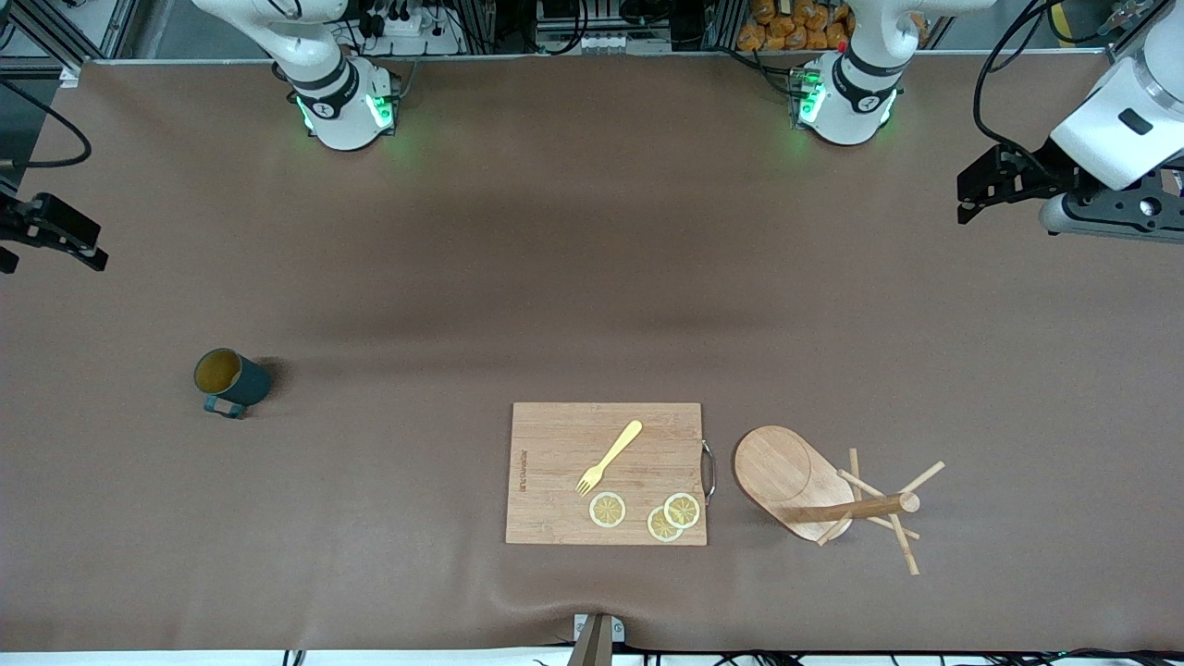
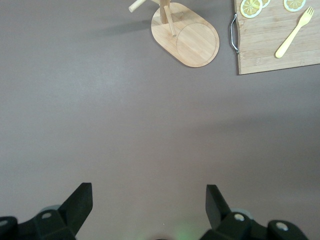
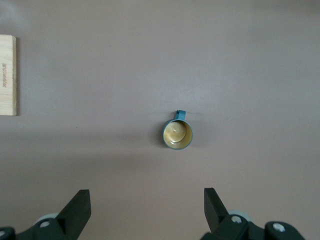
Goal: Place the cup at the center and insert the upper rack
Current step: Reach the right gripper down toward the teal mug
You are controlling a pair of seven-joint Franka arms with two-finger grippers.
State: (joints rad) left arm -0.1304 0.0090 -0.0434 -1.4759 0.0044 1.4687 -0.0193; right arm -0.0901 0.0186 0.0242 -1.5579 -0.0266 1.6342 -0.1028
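Nearest the front camera: upper rack (image 1: pixel 814 490) standing on the desk (image 1: pixel 592 277), beside cutting board (image 1: pixel 606 474) with fork (image 1: pixel 609 457) and lemon slices (image 1: pixel 647 513). Farther, toward the right arm's end: cup (image 1: pixel 229 380), upright. Up in the air at either end: left pincer (image 2: pixel 149 202) and right pincer (image 3: pixel 147 202), fingers apart, empty.

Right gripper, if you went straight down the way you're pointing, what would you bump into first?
Probably just the bare brown table. The right gripper is open and points down at it, while the cup stands a little ahead of its fingers, likely missed.
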